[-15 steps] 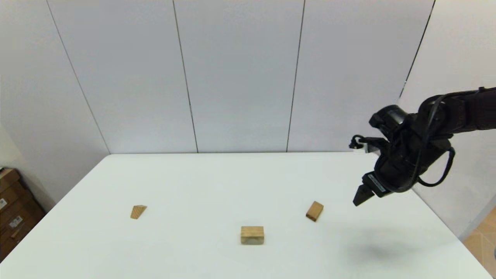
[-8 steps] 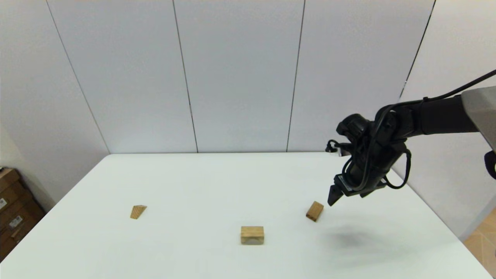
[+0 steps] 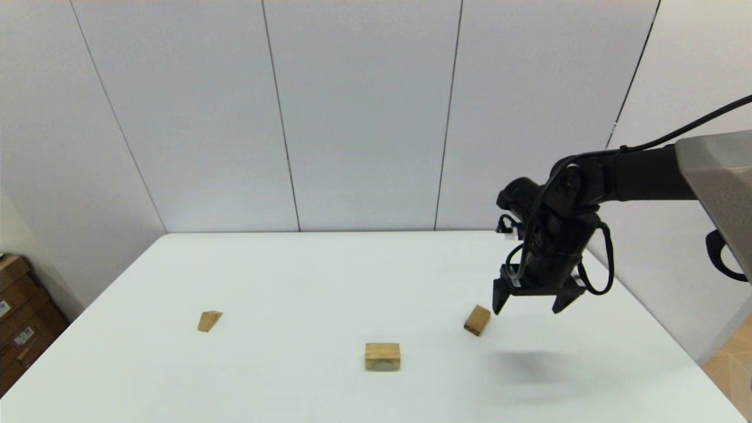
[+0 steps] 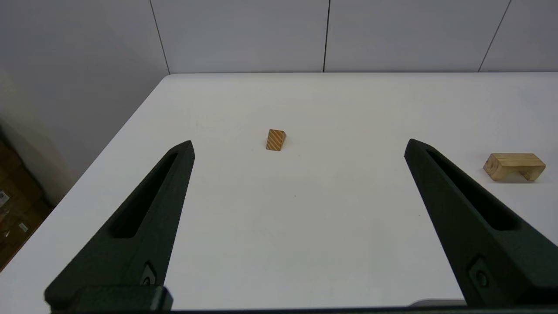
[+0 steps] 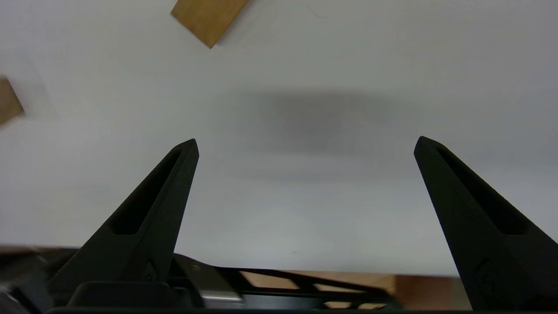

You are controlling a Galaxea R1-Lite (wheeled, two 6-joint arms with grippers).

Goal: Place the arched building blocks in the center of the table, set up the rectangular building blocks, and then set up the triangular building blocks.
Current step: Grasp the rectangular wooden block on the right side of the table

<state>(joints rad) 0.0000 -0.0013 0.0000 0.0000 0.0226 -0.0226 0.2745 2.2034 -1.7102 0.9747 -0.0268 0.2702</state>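
On the white table [image 3: 329, 276] lie three light-brown wooden blocks. The triangular block [image 3: 210, 321] is at the left, the arched block [image 3: 382, 356] near the front middle, and the rectangular block [image 3: 477, 320] right of the middle. My right gripper [image 3: 530, 306] hangs open above the table, just right of the rectangular block and apart from it. In its wrist view the rectangular block [image 5: 209, 15] lies ahead of the open right gripper [image 5: 306, 141], with the arched block [image 5: 8, 104] at the edge. My left gripper [image 4: 300, 143] is open and empty, facing the triangular block [image 4: 275, 140] and the arched block [image 4: 514, 166].
Grey wall panels stand right behind the table's far edge. Brown cardboard boxes [image 3: 17, 317] sit on the floor beyond the left edge. The table's right edge runs close under my right arm [image 3: 646, 173]. My left arm does not show in the head view.
My right arm has swung left toward the rectangular block, and its wrist has turned so that both spread fingers now show. The blocks have not moved.
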